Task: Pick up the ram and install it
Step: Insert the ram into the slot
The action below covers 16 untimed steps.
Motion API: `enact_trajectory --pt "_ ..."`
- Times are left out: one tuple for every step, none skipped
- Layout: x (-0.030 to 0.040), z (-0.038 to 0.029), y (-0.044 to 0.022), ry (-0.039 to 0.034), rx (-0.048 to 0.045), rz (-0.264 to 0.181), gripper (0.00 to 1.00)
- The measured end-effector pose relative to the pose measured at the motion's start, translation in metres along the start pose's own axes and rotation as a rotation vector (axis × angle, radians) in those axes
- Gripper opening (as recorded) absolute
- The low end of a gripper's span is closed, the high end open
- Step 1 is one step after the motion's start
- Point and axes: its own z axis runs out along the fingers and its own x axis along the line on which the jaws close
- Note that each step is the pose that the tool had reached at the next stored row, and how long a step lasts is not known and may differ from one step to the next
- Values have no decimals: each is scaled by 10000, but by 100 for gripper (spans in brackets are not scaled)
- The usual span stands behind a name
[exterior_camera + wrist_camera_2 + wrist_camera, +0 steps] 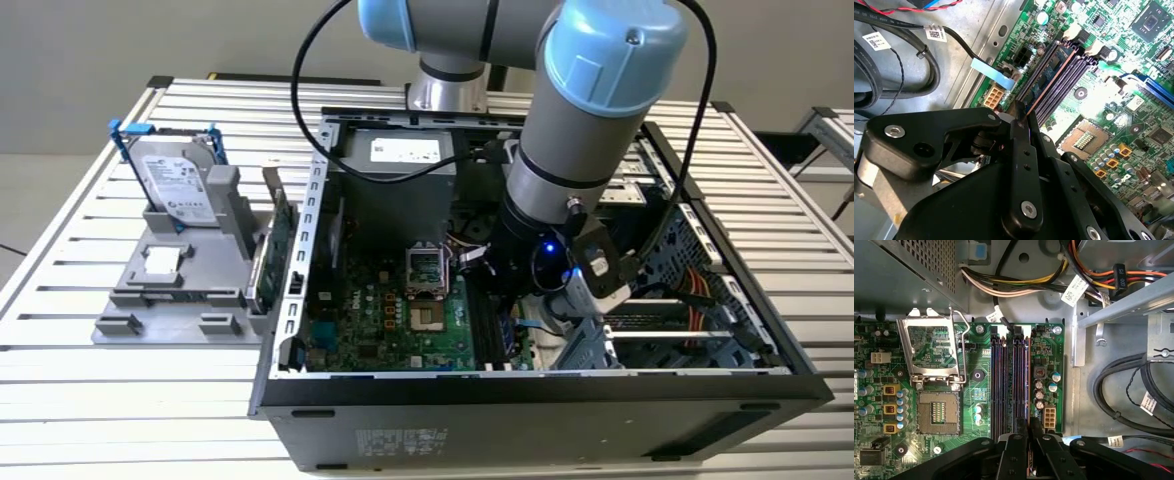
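Note:
The ram is a thin blue stick seen almost edge-on. It stands in the memory slot nearest the case wall on the green motherboard. In the first wrist view the ram runs as a narrow line along the outermost of several parallel slots. My gripper is low inside the open computer case, its black fingers shut on the near end of the stick. The same gripper straddles that slot line in the first wrist view. In the exterior view the arm's wrist hides the fingers.
An open CPU socket lies beside the slots. Black cables and coloured power leads crowd the case wall. Outside the case, a silver hard drive and a green card stand on a grey fixture.

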Motion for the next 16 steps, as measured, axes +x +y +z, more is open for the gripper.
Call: enact_trajectory --pt "0 0 0 1 0 1 0" --pt "0 0 0 2 0 0 0" --pt "0 0 0 4 0 1 0" --pt "0 0 0 5 0 1 0" --pt "0 0 0 6 0 1 0" --pt "1 0 0 7 1 2 0" --pt "1 0 0 7 1 1 0" --pt "0 0 0 6 1 1 0" --pt "0 1 0 7 3 0 0" --pt "1 2 0 7 3 -1 0" --pt "2 4 0 7 2 -2 0" --pt "6 4 0 6 2 2 0" --pt "6 7 0 6 2 3 0" --pt "6 14 0 6 1 2 0" --pt "6 23 0 6 1 2 0" --pt "6 34 0 6 0 3 0"
